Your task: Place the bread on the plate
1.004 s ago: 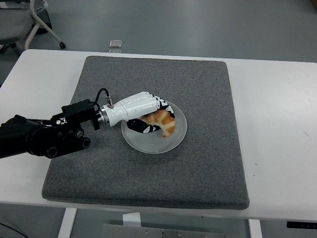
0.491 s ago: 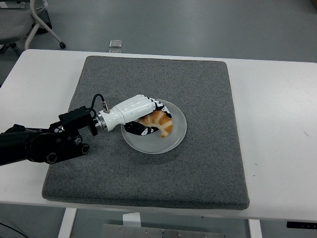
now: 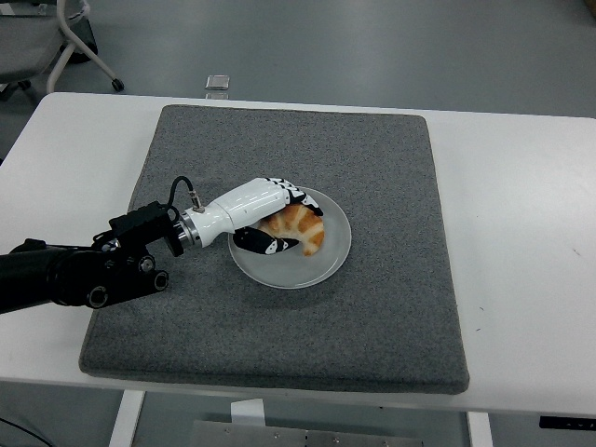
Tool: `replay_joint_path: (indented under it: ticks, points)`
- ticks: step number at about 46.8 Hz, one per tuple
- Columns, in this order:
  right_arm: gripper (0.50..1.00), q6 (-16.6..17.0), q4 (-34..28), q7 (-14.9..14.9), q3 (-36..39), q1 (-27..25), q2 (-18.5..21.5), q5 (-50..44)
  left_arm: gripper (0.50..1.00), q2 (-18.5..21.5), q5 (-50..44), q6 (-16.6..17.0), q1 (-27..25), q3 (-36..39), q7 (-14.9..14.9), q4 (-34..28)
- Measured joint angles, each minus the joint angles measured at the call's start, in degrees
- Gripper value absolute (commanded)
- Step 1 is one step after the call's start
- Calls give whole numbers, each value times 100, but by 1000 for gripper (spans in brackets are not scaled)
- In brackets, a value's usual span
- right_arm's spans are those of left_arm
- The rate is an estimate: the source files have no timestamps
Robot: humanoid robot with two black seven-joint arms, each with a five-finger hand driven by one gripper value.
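A golden croissant (image 3: pixel 303 228) lies on the round grey plate (image 3: pixel 326 265) in the middle of the dark grey mat. My left hand (image 3: pixel 291 223), white with black finger pads, reaches in from the left and sits at the croissant's left end. Its fingers (image 3: pixel 291 196) arch over the far side of the bread and its thumb (image 3: pixel 265 244) lies on the near side. The fingers are relaxed and spread, and most of the croissant shows free of them. The right arm is out of view.
The grey mat (image 3: pixel 372 307) covers most of the white table (image 3: pixel 521 205). A small metallic object (image 3: pixel 218 83) sits at the table's far edge. An office chair base (image 3: pixel 56 42) stands on the floor at the top left.
My left hand has drawn back a little to the left while the croissant stayed on the plate. More of the bread now shows beyond the fingers.
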Motion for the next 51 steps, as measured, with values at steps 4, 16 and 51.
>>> replay_joint_path:
  ticks: [4, 16, 51]
  points:
    - [930, 0, 0, 0, 0, -1, 0, 0, 885, 8, -5, 1, 0, -1, -2, -2]
    - [930, 0, 0, 0, 0, -1, 0, 0, 926, 27, -32, 2, 0, -10, -11, -21]
    - [930, 0, 0, 0, 0, -1, 0, 0, 990, 63, -1619, -1320, -35, -1010, 0, -91]
